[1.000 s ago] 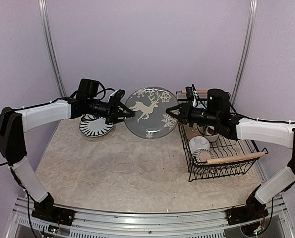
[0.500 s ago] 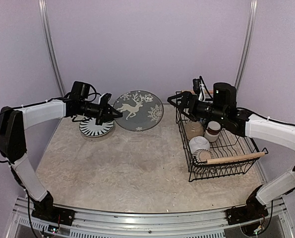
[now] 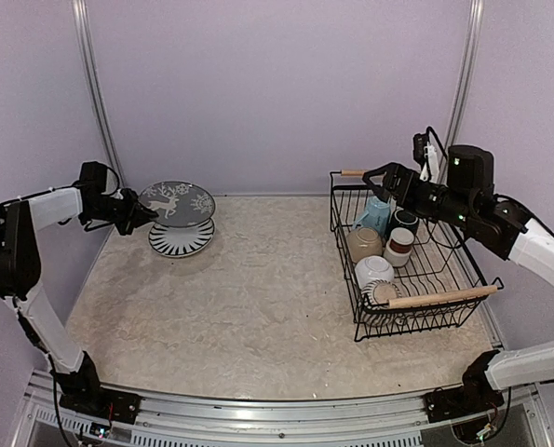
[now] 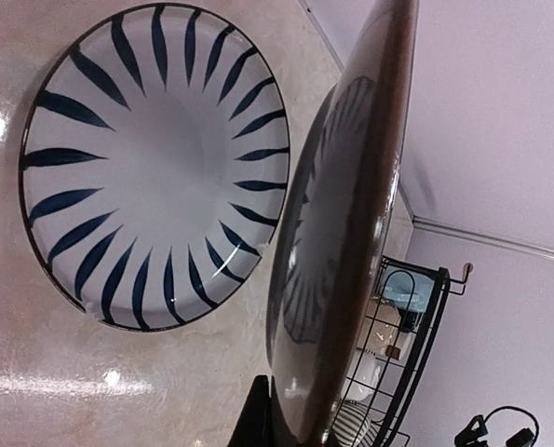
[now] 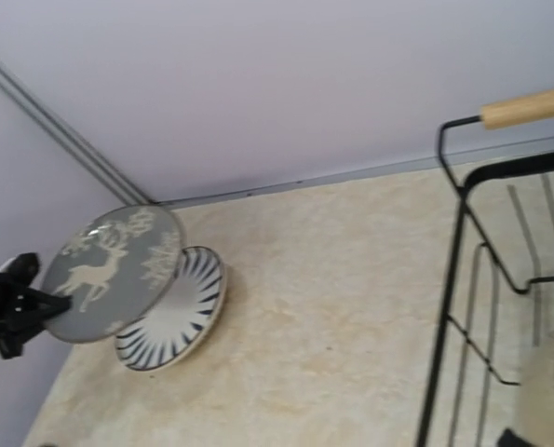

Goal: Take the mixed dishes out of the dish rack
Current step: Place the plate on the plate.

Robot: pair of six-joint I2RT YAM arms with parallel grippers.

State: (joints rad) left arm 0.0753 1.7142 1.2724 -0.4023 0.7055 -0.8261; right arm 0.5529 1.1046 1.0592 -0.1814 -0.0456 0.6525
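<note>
Deer plate [image 3: 176,204] sits clamped in your left end effector [image 3: 139,214], tilted over the striped plate [image 3: 180,238]; your right end effector [image 3: 385,175] hangs over the rack [image 3: 424,307], open and empty.

The beige table [image 3: 258,307] carries 2 things — striped plate [image 3: 179,244] at left, dish rack [image 3: 441,298] at right.

You have two matching arms: the left arm [image 3: 51,207] and right arm [image 3: 542,250] wear white shells between black joint housings, with thin cables looping at the wrists. Black bases sit at 7 and 5 o'clock. The left gripper [image 3: 144,215] and right gripper [image 3: 371,174] have matte black fingers.
</note>
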